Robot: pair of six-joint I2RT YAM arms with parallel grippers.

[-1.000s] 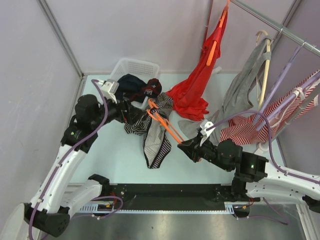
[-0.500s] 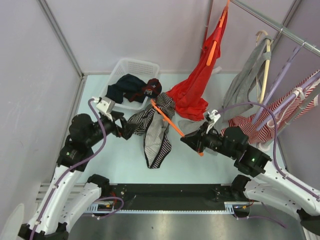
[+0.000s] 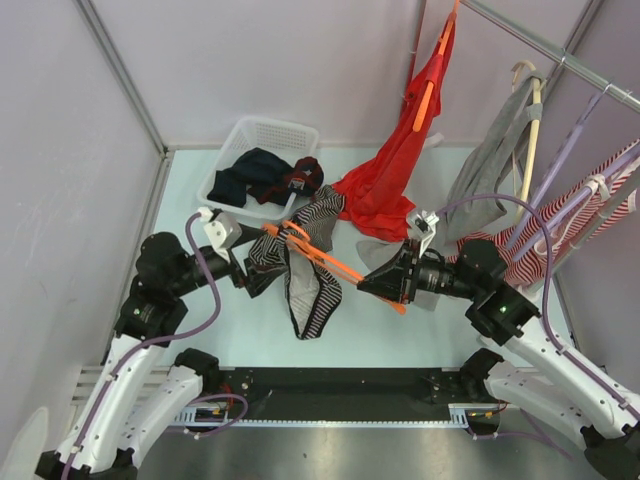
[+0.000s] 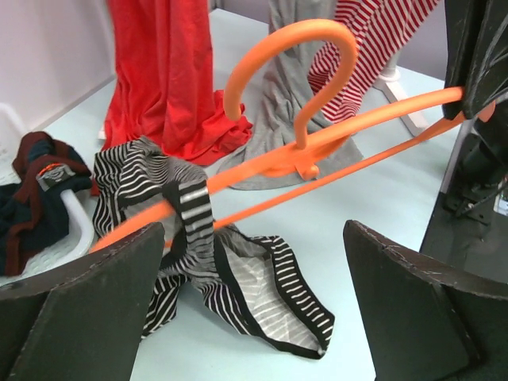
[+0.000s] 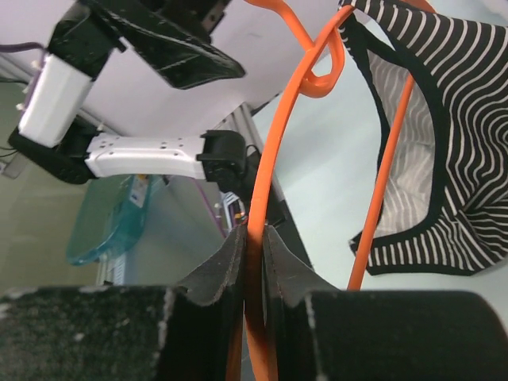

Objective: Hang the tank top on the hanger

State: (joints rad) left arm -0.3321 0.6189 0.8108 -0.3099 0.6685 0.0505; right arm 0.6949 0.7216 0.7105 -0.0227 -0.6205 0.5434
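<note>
The orange hanger [image 3: 330,262] is held above the table, running from the centre-left to my right gripper [image 3: 372,286], which is shut on its arm. The black-and-white striped tank top [image 3: 305,275] hangs with one strap looped over the hanger's left arm; the rest trails on the table. In the left wrist view the hanger [image 4: 317,143] and its hook cross ahead, with the tank top [image 4: 194,230] draped on it. My left gripper [image 4: 254,317] is wide open and empty, just left of the top [image 3: 242,274]. In the right wrist view my fingers [image 5: 230,266] clamp the hanger [image 5: 266,175], beside the tank top [image 5: 452,143].
A white basket [image 3: 262,130] with dark clothes stands at the back left. A red garment [image 3: 390,185] on another orange hanger, a grey garment [image 3: 490,170] and a red-and-white striped garment [image 3: 565,230] hang from the rail [image 3: 560,48] at the right.
My right gripper has swung the hanger so its far end moved left, and the strap now rides on it. My left gripper has drawn back toward the near side, still beside the top.
</note>
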